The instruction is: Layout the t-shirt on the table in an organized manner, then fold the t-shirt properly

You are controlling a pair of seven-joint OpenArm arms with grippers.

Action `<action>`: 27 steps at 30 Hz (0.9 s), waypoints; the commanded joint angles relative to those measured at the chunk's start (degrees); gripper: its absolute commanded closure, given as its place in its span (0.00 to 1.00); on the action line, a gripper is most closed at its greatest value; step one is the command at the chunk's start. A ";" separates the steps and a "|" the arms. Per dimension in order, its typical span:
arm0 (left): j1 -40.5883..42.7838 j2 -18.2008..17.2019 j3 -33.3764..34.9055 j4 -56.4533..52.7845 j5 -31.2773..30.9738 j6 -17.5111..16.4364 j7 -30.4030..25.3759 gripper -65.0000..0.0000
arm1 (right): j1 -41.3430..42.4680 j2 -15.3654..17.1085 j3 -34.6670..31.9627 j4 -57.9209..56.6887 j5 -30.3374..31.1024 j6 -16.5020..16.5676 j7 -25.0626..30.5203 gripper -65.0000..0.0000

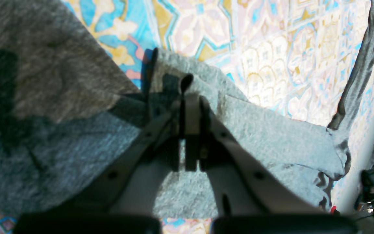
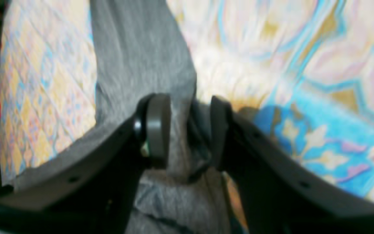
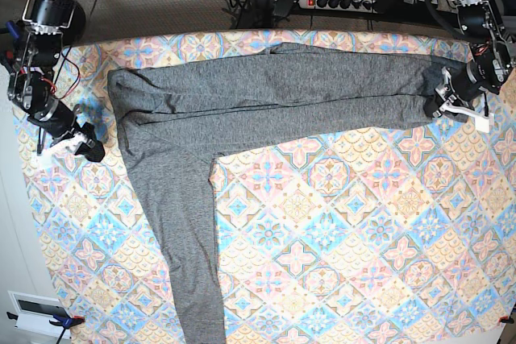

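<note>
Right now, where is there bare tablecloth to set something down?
Free: the wide patch of the table below the t-shirt band and right of the hanging sleeve. Crowded: the top strip, where the left gripper clamps cloth, and the right gripper corner.

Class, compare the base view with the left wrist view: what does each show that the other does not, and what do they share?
Only the base view shows the whole t-shirt spread in a bent shape, one long part running down toward the near edge, plus the right pincer beside the cloth and the cables behind the table. Only the left wrist view shows the left pincer up close, shut on a raised fold of grey fabric. Both show the grey t-shirt on the patterned table.
</note>
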 commanded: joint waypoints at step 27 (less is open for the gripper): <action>-0.49 -1.32 -0.47 0.75 -0.98 -0.12 -0.18 1.00 | 32.97 -4.65 -17.88 -30.57 -17.88 3.13 4.96 0.57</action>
